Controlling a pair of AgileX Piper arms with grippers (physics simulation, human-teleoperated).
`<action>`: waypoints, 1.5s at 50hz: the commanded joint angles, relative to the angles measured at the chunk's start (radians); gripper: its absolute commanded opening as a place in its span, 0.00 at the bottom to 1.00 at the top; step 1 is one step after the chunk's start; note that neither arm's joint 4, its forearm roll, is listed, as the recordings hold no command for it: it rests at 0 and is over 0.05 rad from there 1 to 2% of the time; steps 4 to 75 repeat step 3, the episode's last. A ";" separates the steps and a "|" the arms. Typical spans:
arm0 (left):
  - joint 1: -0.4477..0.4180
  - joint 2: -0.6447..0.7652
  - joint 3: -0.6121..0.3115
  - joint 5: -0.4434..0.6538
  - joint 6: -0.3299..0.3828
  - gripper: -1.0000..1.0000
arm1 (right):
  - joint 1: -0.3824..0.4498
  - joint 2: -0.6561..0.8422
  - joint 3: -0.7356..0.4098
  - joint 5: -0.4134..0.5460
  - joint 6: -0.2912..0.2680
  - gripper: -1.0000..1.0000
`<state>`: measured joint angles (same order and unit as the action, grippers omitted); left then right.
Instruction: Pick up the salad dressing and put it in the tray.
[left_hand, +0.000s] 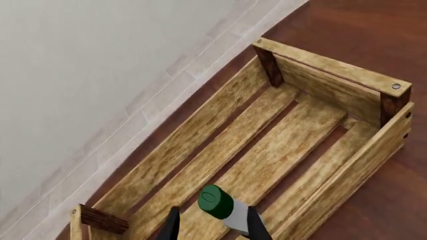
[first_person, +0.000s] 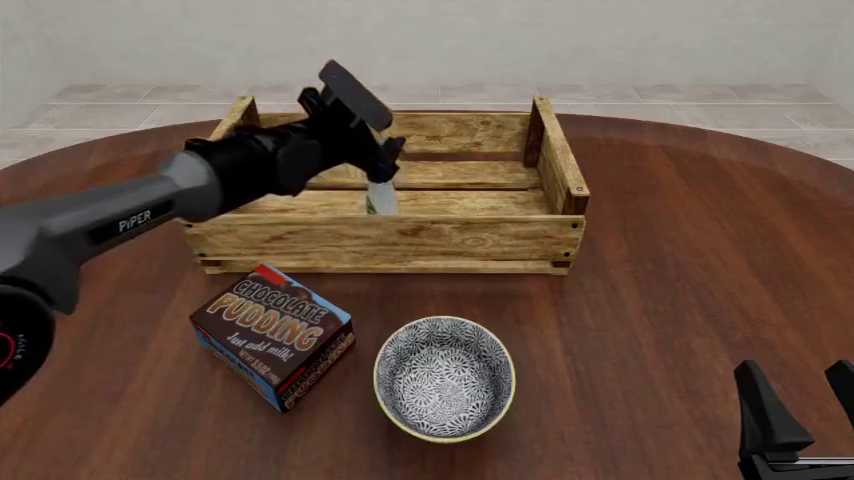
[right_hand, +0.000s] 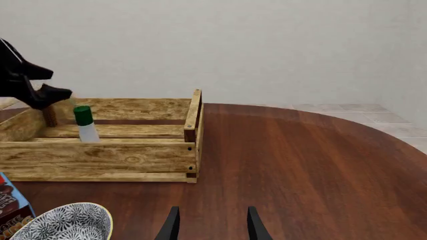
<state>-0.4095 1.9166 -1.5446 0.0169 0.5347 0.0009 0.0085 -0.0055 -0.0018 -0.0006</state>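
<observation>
The salad dressing, a slim pale bottle with a green cap, stands upright on the slats inside the tray, a light-wood crate. My left gripper hovers just above and behind the bottle with its fingers spread wide on either side of the cap, not touching it, so it is open. In the right wrist view the left gripper sits apart from the bottle, up and to its side. My right gripper stays open and holds nothing near the table's front right edge.
A brown-and-blue Chocolate Pudding box lies in front of the tray on the left. A grey patterned bowl sits beside it. The round dark wood table stretches out to the right.
</observation>
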 joint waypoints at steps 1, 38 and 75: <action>-0.015 -0.072 0.058 -0.016 -0.004 1.00 | 0.000 0.000 0.000 0.000 0.000 1.00; -0.018 -0.090 0.083 -0.034 0.006 1.00 | 0.000 0.000 0.000 0.000 0.000 1.00; -0.018 -0.090 0.083 -0.034 0.006 1.00 | 0.000 0.000 0.000 0.000 0.000 1.00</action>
